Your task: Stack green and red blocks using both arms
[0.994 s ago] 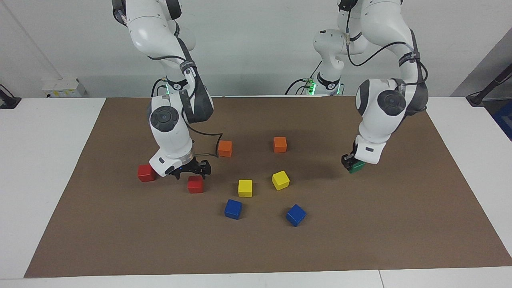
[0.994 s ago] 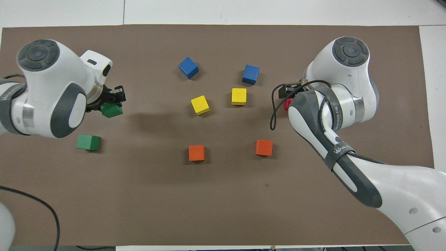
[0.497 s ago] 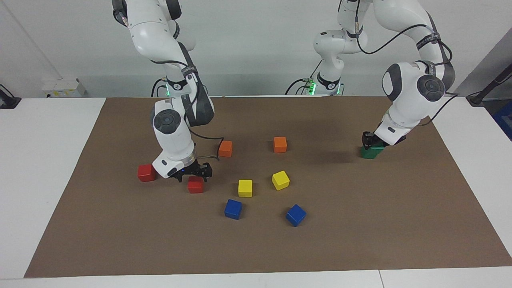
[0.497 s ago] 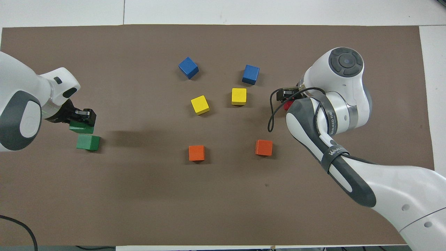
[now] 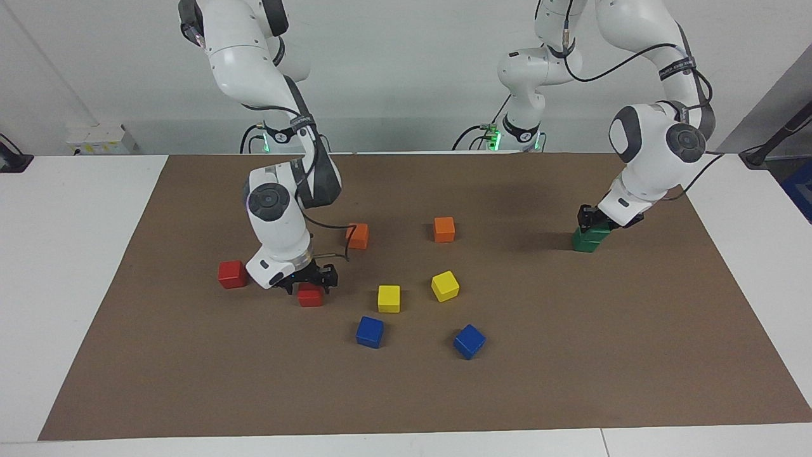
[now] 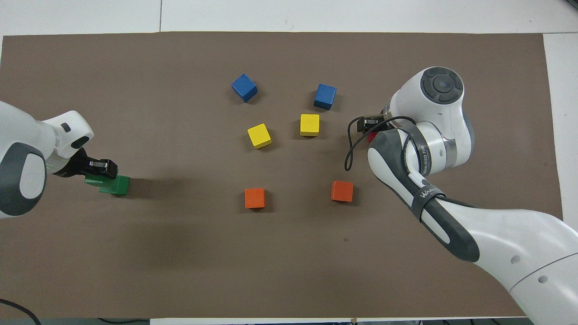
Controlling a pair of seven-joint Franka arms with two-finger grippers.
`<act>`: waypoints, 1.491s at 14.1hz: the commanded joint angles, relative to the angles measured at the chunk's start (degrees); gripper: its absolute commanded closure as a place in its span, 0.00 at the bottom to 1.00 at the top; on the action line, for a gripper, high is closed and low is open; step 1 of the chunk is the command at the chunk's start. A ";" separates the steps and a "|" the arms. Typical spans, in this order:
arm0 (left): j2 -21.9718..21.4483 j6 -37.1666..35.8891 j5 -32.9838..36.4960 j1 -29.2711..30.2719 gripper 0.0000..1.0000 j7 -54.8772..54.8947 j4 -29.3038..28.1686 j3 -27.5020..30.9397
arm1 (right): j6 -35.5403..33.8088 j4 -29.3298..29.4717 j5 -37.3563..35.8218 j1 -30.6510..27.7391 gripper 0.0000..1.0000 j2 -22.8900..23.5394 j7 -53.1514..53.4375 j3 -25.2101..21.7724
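Gripping a small glossy dark green cube (image 5: 595, 232), the left arm's black two-finger gripper (image 5: 591, 219) is low at the left arm's end of the brown table mat (image 5: 571, 381), its fingers pinching that cube from the sides. The held cube sits on or just above a second dark green cube (image 6: 118, 185) of the same size; whether the two touch cannot be told. In the overhead view the upper cube (image 6: 94, 179) is offset from the lower one, only partly covering it.

At the right arm's end of the mat, the right arm's black two-finger gripper (image 5: 312, 279) is down around a small glossy bright red cube (image 5: 310, 296), its fingers spread to either side of the cube's top; whether they press on it cannot be told. In the overhead view this cube (image 6: 371, 136) shows only as a sliver under the gripper (image 6: 371, 123). A second bright red cube (image 5: 232, 273) lies on the mat just beside the right arm's wrist, closer to the mat's edge.

Between the two arms lie six other cubes, well apart from both grippers: two orange cubes (image 5: 358, 235) (image 5: 444, 229) nearest the robots, two yellow cubes (image 5: 389, 298) (image 5: 445, 285) farther out, and two blue cubes (image 5: 370, 331) (image 5: 469, 341) farthest from the robots.
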 commanded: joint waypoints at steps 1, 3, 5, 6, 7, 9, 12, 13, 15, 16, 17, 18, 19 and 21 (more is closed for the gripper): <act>-3.57 3.03 -1.51 1.46 1.00 4.71 -4.58 -0.26 | 1.24 -0.46 -0.10 -0.21 0.42 0.32 0.01 0.31; -3.75 3.55 -1.51 2.34 1.00 5.17 -4.84 -0.26 | 1.07 -0.29 -0.10 -0.30 1.00 0.32 0.19 0.23; -3.93 3.91 -1.51 1.91 1.00 6.22 -5.28 -0.26 | -0.15 1.02 -0.63 -0.39 1.00 0.06 0.10 0.23; -3.93 4.87 -1.51 1.82 1.00 7.44 -5.98 -0.26 | -2.68 3.03 -0.63 -0.47 1.00 -0.37 0.10 0.14; -4.10 5.75 -1.51 1.81 1.00 7.54 -6.59 -0.17 | -6.97 6.01 -0.72 -1.00 1.00 -0.64 -0.25 0.14; -4.37 6.45 -1.51 1.64 1.00 7.89 -7.12 -0.26 | -12.45 9.02 -0.81 -2.84 1.00 -2.74 -5.93 0.05; -4.28 7.07 -1.51 1.64 1.00 7.63 -7.13 -0.26 | -16.24 6.76 -0.63 -6.87 1.00 -8.27 -15.25 0.05; -4.28 7.51 -1.51 1.38 1.00 7.54 -7.13 -0.26 | -16.33 4.05 -0.54 -8.72 1.00 -9.77 -18.24 0.05; -4.37 7.60 -1.51 1.38 1.00 7.37 -7.56 -0.17 | -16.33 1.05 0.07 -12.67 1.00 -11.27 -22.91 0.14; -4.37 7.60 -1.51 1.38 1.00 7.28 -7.57 -0.17 | -16.25 -0.10 0.16 -13.91 1.00 -11.63 -24.32 0.14; -4.37 7.60 -1.51 1.38 1.00 7.37 -7.65 -0.17 | -15.03 -1.94 0.16 -15.05 1.00 -12.32 -25.20 0.14; -4.37 7.60 -1.51 1.38 1.00 7.37 -7.83 -0.17 | -13.28 -2.65 0.16 -15.50 1.00 -12.51 -25.47 0.05; -4.37 7.60 -1.51 1.46 1.00 7.28 -7.83 -0.17 | -12.65 -2.92 0.16 -15.68 1.00 -12.51 -25.48 0.05; -3.93 7.60 -1.51 1.46 1.00 7.28 -7.83 -0.17 | -11.60 -4.23 0.25 -16.56 1.00 -12.25 -25.12 0.14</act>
